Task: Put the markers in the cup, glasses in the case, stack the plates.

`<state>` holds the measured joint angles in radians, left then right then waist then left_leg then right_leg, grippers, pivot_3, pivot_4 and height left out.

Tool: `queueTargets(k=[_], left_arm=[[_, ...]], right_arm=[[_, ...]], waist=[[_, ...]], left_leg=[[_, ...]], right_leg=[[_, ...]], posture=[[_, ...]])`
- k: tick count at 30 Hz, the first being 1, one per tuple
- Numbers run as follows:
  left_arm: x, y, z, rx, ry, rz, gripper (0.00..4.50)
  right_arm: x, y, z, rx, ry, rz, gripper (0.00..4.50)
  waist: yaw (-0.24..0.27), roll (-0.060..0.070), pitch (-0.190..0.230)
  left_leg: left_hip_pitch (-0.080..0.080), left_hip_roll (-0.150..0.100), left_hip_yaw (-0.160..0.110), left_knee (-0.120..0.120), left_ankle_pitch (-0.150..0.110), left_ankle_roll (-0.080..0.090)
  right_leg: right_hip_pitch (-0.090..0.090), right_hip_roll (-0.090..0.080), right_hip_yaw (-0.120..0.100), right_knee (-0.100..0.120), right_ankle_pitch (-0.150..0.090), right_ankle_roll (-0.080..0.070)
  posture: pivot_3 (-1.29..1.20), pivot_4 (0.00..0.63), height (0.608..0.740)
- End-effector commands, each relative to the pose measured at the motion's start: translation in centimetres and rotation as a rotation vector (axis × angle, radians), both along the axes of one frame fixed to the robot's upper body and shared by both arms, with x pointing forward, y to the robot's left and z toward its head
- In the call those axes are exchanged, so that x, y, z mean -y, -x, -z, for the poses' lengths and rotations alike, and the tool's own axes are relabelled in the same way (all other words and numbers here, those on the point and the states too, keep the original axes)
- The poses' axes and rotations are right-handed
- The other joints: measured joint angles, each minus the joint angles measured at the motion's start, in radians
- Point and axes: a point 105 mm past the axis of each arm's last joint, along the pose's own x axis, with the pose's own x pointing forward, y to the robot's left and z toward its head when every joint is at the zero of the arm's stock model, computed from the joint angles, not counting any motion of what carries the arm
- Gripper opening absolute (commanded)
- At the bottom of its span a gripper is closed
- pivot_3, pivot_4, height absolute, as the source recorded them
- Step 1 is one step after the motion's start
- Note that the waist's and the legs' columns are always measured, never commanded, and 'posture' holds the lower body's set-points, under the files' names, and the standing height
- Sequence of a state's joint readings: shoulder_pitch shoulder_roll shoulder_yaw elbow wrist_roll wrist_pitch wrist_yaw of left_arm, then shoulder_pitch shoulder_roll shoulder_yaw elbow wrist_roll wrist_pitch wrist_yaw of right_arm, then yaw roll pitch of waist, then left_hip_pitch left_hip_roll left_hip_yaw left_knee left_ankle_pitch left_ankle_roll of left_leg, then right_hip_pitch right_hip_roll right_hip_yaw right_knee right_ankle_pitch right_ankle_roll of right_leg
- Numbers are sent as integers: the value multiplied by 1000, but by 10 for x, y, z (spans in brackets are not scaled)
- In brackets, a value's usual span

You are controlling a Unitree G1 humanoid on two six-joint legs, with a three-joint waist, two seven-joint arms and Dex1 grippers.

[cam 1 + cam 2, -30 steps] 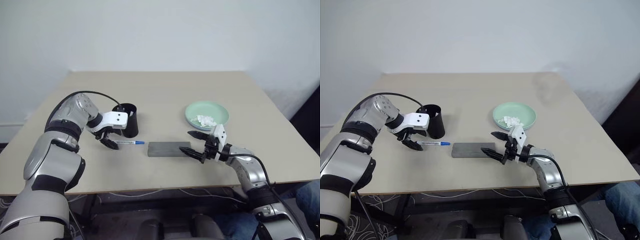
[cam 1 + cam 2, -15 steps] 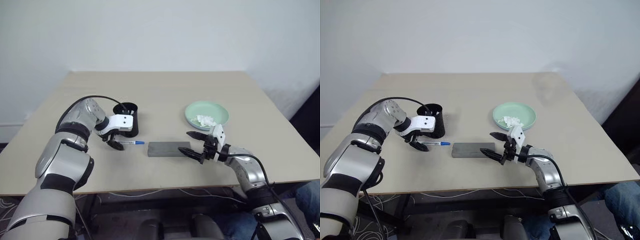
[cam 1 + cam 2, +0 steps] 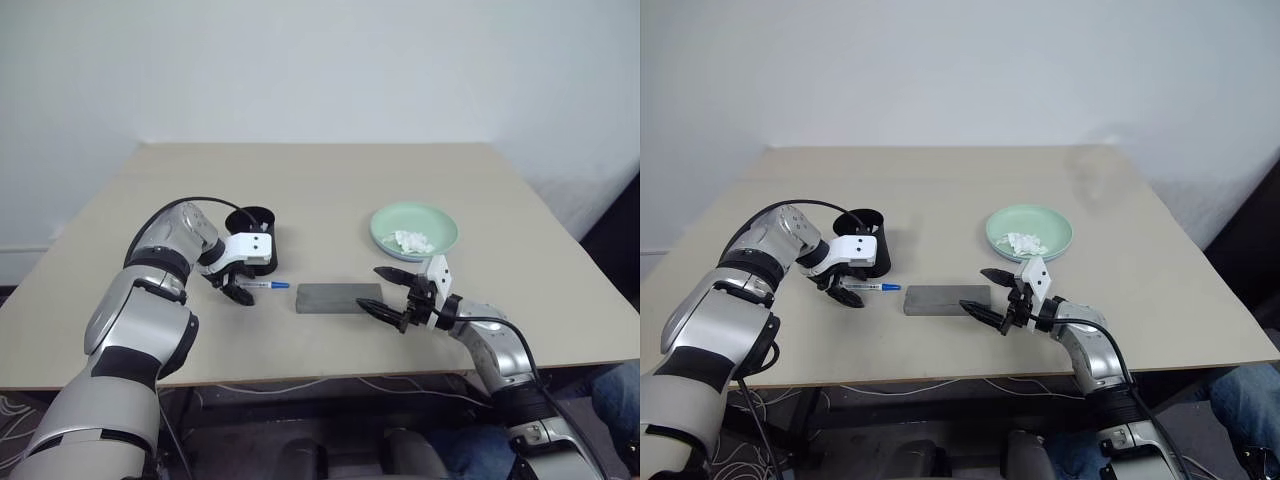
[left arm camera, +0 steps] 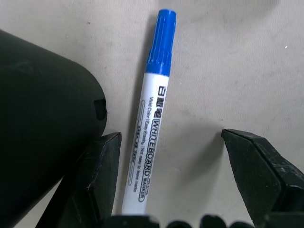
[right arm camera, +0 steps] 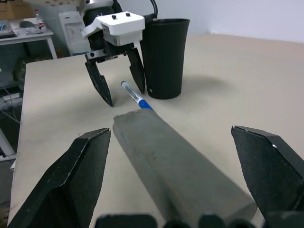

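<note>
Since a moment ago the left tool [image 3: 233, 291] has dropped in over the marker [image 4: 148, 120], fingers apart, beside the cup [image 3: 256, 250] on the worktop. It should centre on the barrel before closing; the right tool [image 3: 389, 297] waits open at the case [image 3: 339, 297].

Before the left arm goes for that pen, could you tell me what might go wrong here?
The left gripper hangs open over the marker, with one finger right beside the cup; closing could nudge the cup. The marker lies nearer that finger, so it might roll away instead of being pinched.
</note>
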<state>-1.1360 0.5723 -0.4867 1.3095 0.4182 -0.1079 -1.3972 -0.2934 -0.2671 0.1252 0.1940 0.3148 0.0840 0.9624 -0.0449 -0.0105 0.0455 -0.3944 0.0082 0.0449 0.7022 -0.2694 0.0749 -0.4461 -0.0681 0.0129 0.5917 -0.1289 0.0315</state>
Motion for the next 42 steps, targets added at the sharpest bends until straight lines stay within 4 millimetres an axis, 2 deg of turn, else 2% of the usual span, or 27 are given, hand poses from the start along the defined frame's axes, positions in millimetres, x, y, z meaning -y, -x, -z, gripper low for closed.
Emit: queueTargets(k=[1,7,13,23,42], left_arm=[[2,0,-6,-20,6,8,3557],[2,5,-5,-55,1,34,3557],[-1,6,-4,-61,-15,41,3557],[-3,2,-4,-18,-26,36,3557],[12,-12,-29,84,32,84,3557]], right_arm=[[3,0,-16,57,-21,7,4412],[3,0,-17,56,-21,7,4412],[0,10,-27,3,-63,-97,4412],[1,6,-30,9,-56,-88,4412],[-1,4,-27,14,-51,-82,4412]], waist=[[0,0,0],[0,0,0],[0,0,0],[0,0,0],[0,0,0]], left_leg=[[0,0,0,0,0,0],[0,0,0,0,0,0],[0,0,0,0,0,0],[0,0,0,1,0,0],[0,0,0,1,0,0]], right_leg=[[0,0,0,0,0,0],[0,0,0,0,0,0],[0,0,0,0,0,0],[0,0,0,0,0,0],[0,0,0,0,0,0]], posture=[[0,0,721],[0,0,721],[0,0,721],[0,0,721],[0,0,721]])
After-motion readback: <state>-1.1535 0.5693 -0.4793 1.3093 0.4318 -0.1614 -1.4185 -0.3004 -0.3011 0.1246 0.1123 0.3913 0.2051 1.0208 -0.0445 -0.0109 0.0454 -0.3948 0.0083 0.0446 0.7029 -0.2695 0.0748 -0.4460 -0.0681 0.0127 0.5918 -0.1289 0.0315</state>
